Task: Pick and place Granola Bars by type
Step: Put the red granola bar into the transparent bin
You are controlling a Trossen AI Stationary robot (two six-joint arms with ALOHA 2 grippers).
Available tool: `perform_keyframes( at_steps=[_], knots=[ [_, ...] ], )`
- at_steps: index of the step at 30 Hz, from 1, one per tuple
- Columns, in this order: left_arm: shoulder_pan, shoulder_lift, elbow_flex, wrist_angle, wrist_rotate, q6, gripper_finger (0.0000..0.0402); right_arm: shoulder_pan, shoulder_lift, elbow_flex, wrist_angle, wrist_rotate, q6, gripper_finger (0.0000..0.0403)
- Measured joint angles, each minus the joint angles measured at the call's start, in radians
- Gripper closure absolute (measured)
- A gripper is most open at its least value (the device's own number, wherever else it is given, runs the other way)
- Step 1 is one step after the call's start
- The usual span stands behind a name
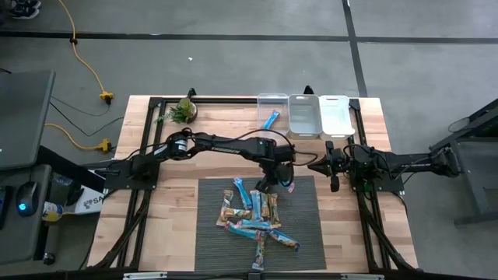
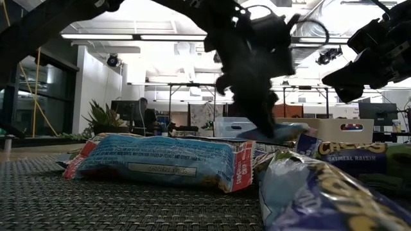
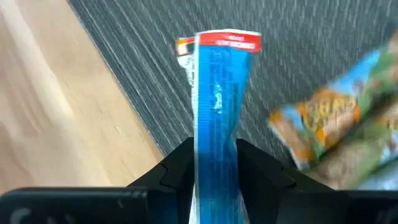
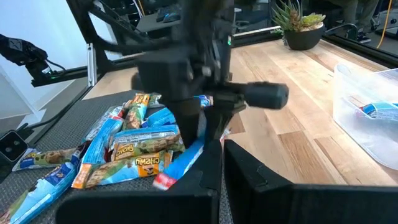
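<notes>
Over the mat's [image 1: 303,233] far edge, toward twelve o'clock of the pile, my left gripper [image 1: 272,183] hangs with its fingers [image 3: 177,171] narrowed on a blue bar [image 3: 217,106]; the left wrist view shows the wrapper standing up between them, its red end farthest from me, dark mat and bare wood beneath. From table height that bar [image 2: 273,133] sticks out sideways from under the gripper [image 2: 257,119], clear of the bars lying on the mat. My right gripper [image 1: 333,165] waits at three o'clock of the left one, near the mat's far right corner, its fingers [image 4: 249,168] pressed together and empty. Most bars [image 1: 257,218] lie heaped in the middle of the mat, mostly blue with a few green, orange and tan ones among them, and one stray blue bar at six o'clock near the mat's near edge. At twelve o'clock on the table stand three bins: a clear bin [image 1: 272,105] with one blue bar [image 1: 270,120] lying in it, and two white bins [image 1: 321,115] just to its right. A plant [image 1: 184,110] sits at eleven o'clock.
</notes>
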Motion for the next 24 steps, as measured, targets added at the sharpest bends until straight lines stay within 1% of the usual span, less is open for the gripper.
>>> perform_keyframes(
  at_steps=[3,8,10,15,18,22,24],
  knots=[
    [0.000,-0.034,0.000,-0.008,0.039,-0.029,0.0296,0.000,-0.002,0.000,0.000,0.000,0.000,0.0402],
    [0.000,-0.093,0.001,-0.012,0.155,-0.098,0.0296,0.000,0.000,0.000,0.001,0.000,0.000,0.0402],
    [0.000,-0.114,0.001,-0.013,0.165,-0.115,0.0296,0.000,0.000,0.000,0.001,0.000,0.000,0.0402],
    [-0.008,-0.133,0.001,-0.025,0.020,-0.076,0.0296,0.000,-0.001,0.000,0.000,0.000,0.000,0.0402],
    [-0.015,-0.111,-0.001,-0.033,-0.005,-0.042,0.0296,0.000,-0.001,0.000,0.000,0.000,0.000,0.0402],
    [-0.036,-0.076,-0.003,-0.043,-0.078,0.001,0.0296,0.000,0.000,0.000,0.000,0.000,0.000,0.0402],
    [-0.044,-0.060,-0.002,-0.041,-0.096,0.026,0.0296,0.000,0.000,0.000,0.000,0.000,0.000,0.0402]
  ],
)
